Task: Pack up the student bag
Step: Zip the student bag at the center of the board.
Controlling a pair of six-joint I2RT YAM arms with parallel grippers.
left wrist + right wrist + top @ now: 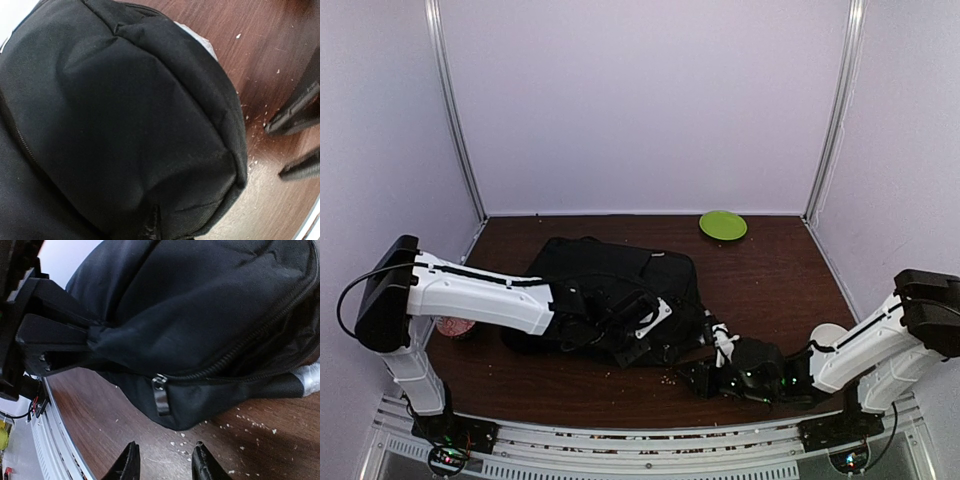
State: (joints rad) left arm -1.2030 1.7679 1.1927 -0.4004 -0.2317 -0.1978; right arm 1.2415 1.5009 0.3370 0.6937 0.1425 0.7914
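The student bag [610,280], a large black fabric backpack, lies on the brown table in the middle of the top view. My left gripper [638,340] is at its near edge, shut on a fold of the bag's fabric [102,337]. In the left wrist view the bag [125,115] fills most of the frame and my own fingers are hidden. My right gripper [166,462] is open and empty, low over the table just in front of the bag's corner, facing a zipper pull [161,395]. In the top view the right gripper [695,375] is to the right of the left one.
A green plate [723,225] lies at the back right. A pinkish round object [455,328] sits under the left arm. A white object [825,335] is beside the right arm. Something silvery [307,377] shows under the bag. Pale crumbs [250,420] dot the table.
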